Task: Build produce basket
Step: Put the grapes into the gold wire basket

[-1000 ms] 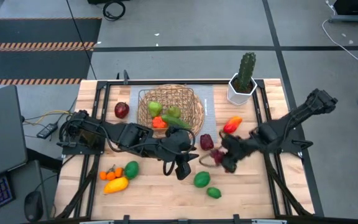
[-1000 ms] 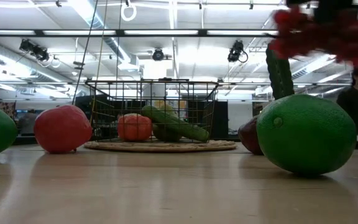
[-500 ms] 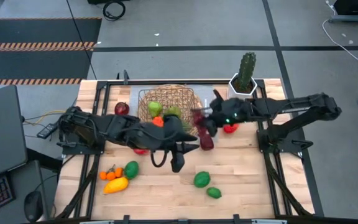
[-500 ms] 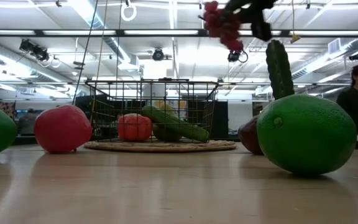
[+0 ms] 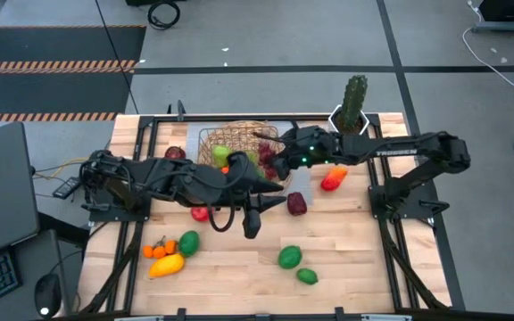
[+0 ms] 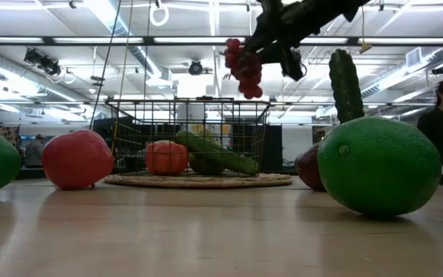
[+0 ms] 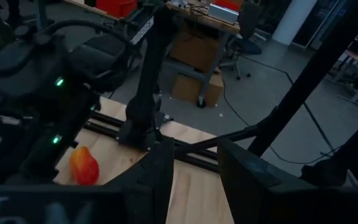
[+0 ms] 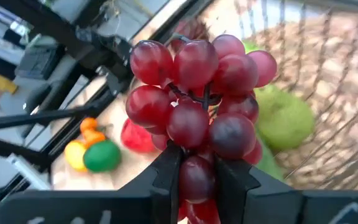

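- Right gripper [image 8: 194,180] is shut on the grapes [image 8: 197,102]. The red bunch is pinched between the two dark fingers [image 8: 166,177].
- From above, the right gripper [image 5: 279,163] is seen over the basket [image 5: 212,143], near the basket's 3 o'clock rim.
- From table height, the grapes [image 6: 242,68] are hung above the top of the basket [image 6: 187,138], not touching it. The bunch is longer than it is wide, and its long side goes up and down, with the thin end pointing down.
- Inside the basket, a green pear [image 5: 221,153], an orange fruit [image 5: 226,169] and a long green cucumber [image 6: 218,154] are seen. The cucumber is laid on its side and tilted.
- Left gripper [image 7: 194,180] is held a little way apart, with nothing seen between its fingers. It is over the table at 6 o'clock from the basket [image 5: 250,221].
- A red apple [image 5: 175,153] is at 9 o'clock from the basket, just beside it.
- A dark plum [image 5: 297,203] and a red and orange fruit [image 5: 333,178] are at 4 o'clock from the basket.
- Two limes [image 5: 290,258] are at 5 o'clock, well apart from it.
- A green fruit [image 5: 188,242], small oranges [image 5: 159,251] and a yellow mango [image 5: 167,265] are at 7 o'clock.
- A cactus [image 5: 353,102] in a white pot is at 2 o'clock.
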Controlling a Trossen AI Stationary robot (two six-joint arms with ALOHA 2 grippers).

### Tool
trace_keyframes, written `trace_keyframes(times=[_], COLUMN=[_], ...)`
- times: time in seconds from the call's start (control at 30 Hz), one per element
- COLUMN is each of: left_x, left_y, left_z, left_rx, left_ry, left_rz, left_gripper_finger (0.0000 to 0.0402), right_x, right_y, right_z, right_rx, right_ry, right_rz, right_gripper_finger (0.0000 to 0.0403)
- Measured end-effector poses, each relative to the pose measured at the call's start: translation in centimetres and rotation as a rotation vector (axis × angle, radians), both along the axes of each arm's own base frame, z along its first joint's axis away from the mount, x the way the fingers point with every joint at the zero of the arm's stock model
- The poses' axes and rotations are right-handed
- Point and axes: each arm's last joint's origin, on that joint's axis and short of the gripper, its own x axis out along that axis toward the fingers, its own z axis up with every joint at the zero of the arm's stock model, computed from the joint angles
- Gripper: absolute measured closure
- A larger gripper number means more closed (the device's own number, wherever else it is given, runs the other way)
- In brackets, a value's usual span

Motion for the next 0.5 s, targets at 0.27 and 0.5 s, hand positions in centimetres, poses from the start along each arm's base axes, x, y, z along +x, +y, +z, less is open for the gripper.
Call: trace_keyframes(times=[0.27, 0.5], left_x=[-0.2, -0.2], left_y=[-0.5, -0.5], left_z=[0.0, 0.0], left_rx=[-0.011, -0.020], left_ry=[0.000, 0.000], left_rz=[-0.011, -0.009], left_gripper_finger=[0.0271, 0.0271], right_x=[0.5, 0.3], right_y=[-0.8, -1.9], right_z=[-0.6, -0.5], right_rx=[0.016, 0.000], right_ry=[-0.002, -0.001], right_rz=[-0.004, -0.039], right_gripper_finger=[0.0325, 0.0325])
